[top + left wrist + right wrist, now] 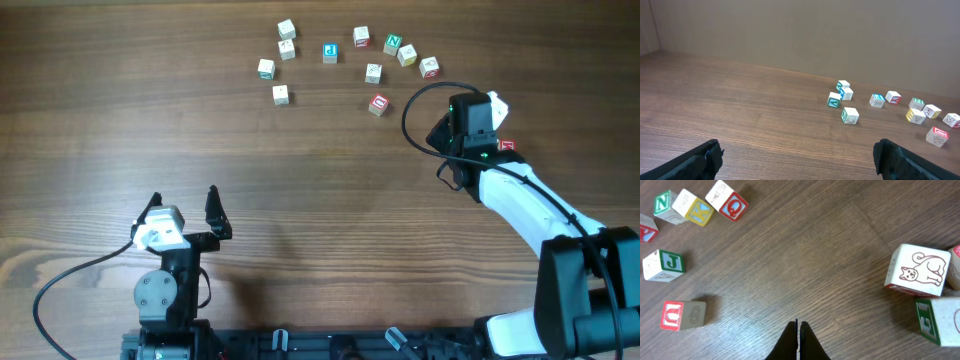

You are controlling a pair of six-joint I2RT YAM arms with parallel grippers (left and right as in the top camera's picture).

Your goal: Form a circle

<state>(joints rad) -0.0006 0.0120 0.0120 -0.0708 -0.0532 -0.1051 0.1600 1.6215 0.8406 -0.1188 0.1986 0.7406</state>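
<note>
Several small lettered wooden blocks lie in a loose arc at the far side of the table [300, 200], from a white one [281, 94] on the left to a red Q block [378, 104] on the right. My right gripper [798, 326] is shut and empty, low over bare wood. The U block [682, 315] lies to its left, and a cat-picture block [916, 270] and a green-lettered block [937, 321] lie to its right. From overhead, the right gripper [447, 132] sits beside a white block [497, 103]. My left gripper [185, 208] stands open and empty near the front edge.
The N [662, 203], K [692, 207], Q [727, 201] and J [662, 265] blocks cluster at the upper left of the right wrist view. A black cable [420, 95] loops beside the right wrist. A red block [507, 145] lies by the right arm.
</note>
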